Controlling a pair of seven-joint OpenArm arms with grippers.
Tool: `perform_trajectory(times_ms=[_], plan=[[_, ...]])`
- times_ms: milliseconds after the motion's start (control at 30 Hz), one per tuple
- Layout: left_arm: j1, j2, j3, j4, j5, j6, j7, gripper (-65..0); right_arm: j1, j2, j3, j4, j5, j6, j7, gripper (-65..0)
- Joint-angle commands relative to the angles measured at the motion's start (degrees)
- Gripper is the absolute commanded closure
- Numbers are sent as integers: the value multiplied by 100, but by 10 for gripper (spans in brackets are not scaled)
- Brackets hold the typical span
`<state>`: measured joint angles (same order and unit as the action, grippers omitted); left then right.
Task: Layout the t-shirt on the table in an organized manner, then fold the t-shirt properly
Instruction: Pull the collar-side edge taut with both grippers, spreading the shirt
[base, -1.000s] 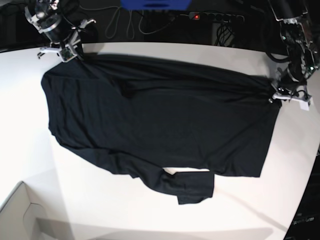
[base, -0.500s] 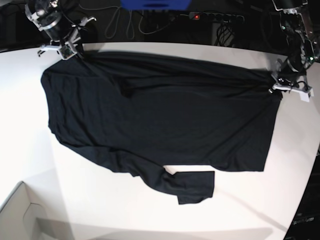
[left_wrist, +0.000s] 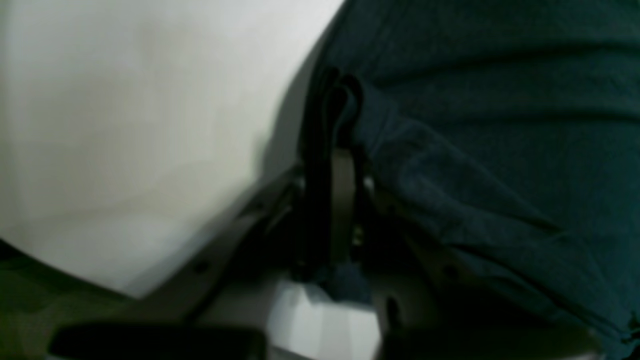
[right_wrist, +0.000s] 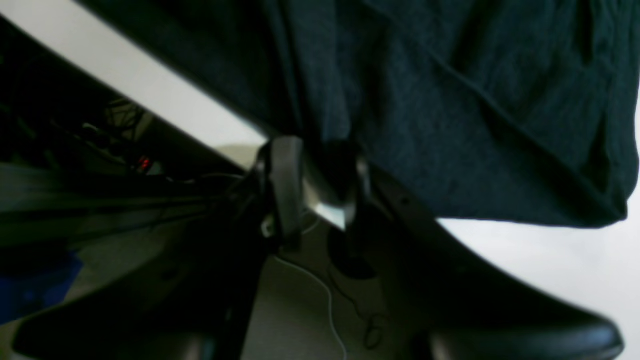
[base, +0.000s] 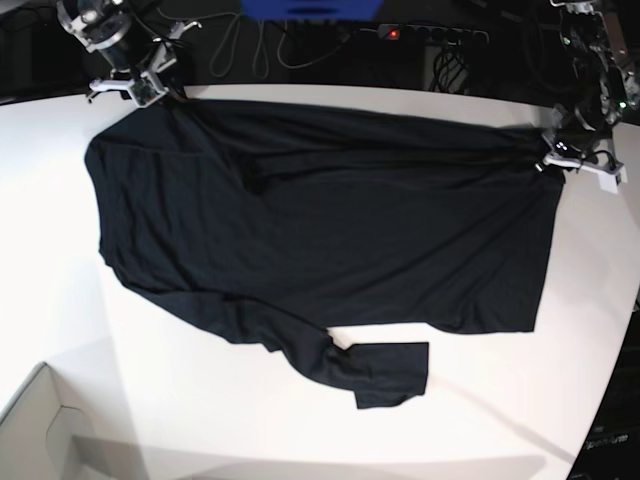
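Observation:
The black t-shirt lies spread across the white table, with one sleeve sticking out toward the front. In the base view my right gripper is at the back left, opening at a corner of the shirt. My left gripper is at the back right, shut on the opposite corner. The cloth is stretched taut between them along the back edge. In the left wrist view the fingers pinch a fold of the shirt. In the right wrist view the fingers are parting around the shirt edge.
A pale cardboard box corner sits at the front left. Cables and a power strip lie behind the table's back edge. The table's curved edge runs close to the left gripper on the right side.
Both grippers have moved toward the back of the table with the shirt corners, dragging the shirt's back edge farther back and pulling it straighter.

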<state>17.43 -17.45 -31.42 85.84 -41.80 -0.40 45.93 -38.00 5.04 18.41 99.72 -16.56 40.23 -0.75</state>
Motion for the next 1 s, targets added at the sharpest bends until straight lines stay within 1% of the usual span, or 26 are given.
perform_trajectory(times_ms=[0, 167, 267, 400, 567, 600, 667, 767, 867, 900, 967], plan=[[2, -96, -36, 88, -18, 18, -26, 0, -90, 28, 27, 98, 122, -23, 150, -152], [20, -114, -36, 79, -18, 18, -26, 0, -222, 63, 88, 98, 675, -23, 150, -219], [72, -140, -36, 53, -18, 18, -35, 0, -301, 63, 79, 177, 702, -23, 159, -242], [72, -140, -36, 44, -18, 18, -35, 0, -310, 63, 106, 248, 711, -23, 194, -252], [64, -140, -36, 44, -18, 18, -35, -2, -310, 37, 466, 239, 719, -23, 651, -260], [64, -140, -36, 44, -18, 18, -35, -15, -310, 37, 537, 239, 719, -23, 713, -263], [64, -132, -36, 44, -18, 18, -35, -69, -284, 37, 651, 230, 719, -23, 766, -263], [90, -88, -177, 79, -18, 18, -26, -204, -257, 37, 730, 230, 719, -23, 766, -263], [90, 35, -449, 106, -18, 18, -26, -304, -249, 46, 721, 230, 719, -23, 766, -263], [90, 62, -590, 115, -18, 18, -26, -326, -178, 54, 704, 230, 719, -23, 766, -263], [72, 71, -783, 211, -18, 18, -26, -335, -81, 46, 730, 212, 719, -23, 739, -263]])
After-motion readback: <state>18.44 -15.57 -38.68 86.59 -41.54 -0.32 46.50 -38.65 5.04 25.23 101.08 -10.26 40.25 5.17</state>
